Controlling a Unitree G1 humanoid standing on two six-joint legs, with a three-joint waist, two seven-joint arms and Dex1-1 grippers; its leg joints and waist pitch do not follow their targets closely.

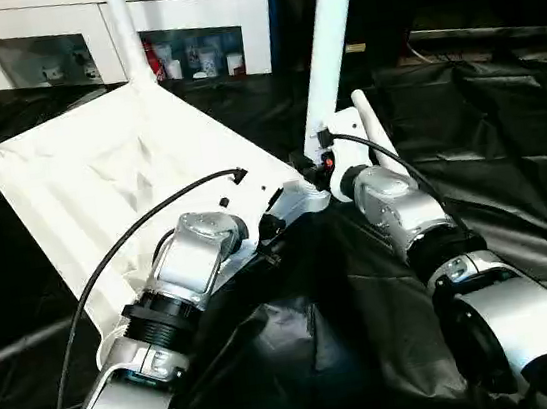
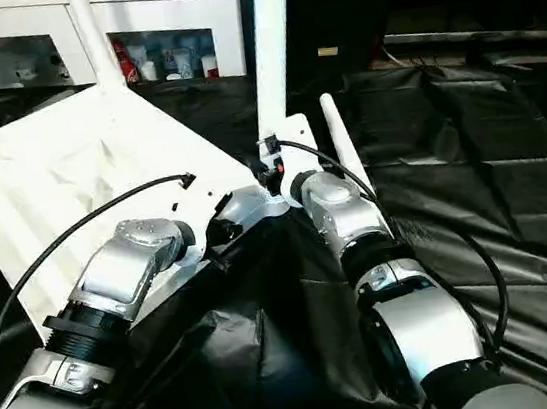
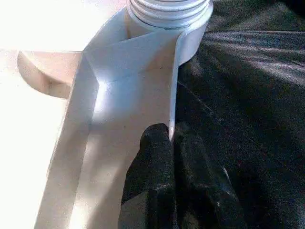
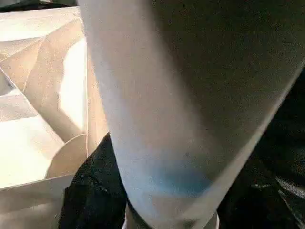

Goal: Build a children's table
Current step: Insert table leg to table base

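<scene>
No readable text, labels, brands or numbers anywhere. Items behind cabinet [image 1: 189,19] glass doors, far left, too small to make out any print.

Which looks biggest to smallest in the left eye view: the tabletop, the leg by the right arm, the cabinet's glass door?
1. Tabletop, spanning the most picture.
2. Leg by the right arm.
3. Glass door of the cabinet, though it stands farther back, so its rank is unsure.
</scene>
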